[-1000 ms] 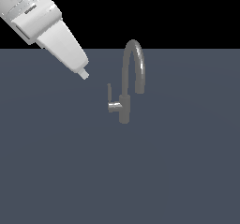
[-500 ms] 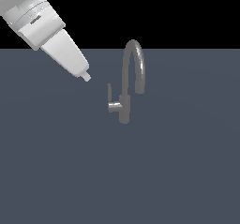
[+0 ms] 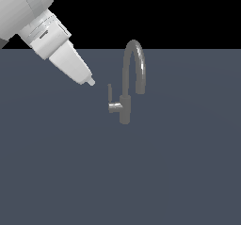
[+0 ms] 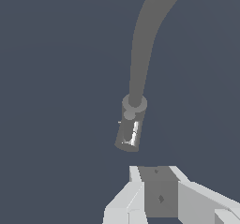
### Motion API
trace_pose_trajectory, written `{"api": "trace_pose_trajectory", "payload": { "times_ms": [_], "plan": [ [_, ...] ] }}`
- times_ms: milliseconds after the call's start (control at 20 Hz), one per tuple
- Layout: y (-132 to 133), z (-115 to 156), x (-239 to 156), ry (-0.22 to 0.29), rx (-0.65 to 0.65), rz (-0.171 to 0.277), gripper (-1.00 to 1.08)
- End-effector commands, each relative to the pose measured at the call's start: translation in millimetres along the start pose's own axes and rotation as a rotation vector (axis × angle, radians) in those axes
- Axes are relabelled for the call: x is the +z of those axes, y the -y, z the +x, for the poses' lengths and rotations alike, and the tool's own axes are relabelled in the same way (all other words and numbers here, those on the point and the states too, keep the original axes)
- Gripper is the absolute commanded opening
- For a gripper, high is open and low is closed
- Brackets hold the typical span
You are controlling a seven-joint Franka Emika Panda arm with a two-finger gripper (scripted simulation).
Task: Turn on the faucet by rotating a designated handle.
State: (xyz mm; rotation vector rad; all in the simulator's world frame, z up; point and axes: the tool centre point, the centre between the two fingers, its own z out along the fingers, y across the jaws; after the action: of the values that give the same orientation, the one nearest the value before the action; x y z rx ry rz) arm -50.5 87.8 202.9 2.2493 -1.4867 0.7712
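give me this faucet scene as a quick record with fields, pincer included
faucet: grey gooseneck tap, standing upright on a dark surface
handle: thin lever on a side stub, pointing up, on the exterior view's left of the body
pincer: tip up and to the exterior view's left of the handle, not touching it
pincer state: fingers in wrist view, open or shut unclear
contact: none visible

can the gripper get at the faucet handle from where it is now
Probably yes. The gripper hangs just off the handle, on the exterior view's left, with nothing between them; the spout arches away on the far side.
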Motion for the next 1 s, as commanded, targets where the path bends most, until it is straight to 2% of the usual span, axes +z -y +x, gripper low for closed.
{"api": "trace_pose_trajectory", "payload": {
  "times_ms": [0,550,950],
  "plan": [
    [5,0,9,-0.014,0.027,-0.013,-1.0],
    [34,13,55,-0.102,0.185,-0.079,-1.0],
    [47,25,76,-0.152,0.271,-0.11,-1.0]
  ]
}}
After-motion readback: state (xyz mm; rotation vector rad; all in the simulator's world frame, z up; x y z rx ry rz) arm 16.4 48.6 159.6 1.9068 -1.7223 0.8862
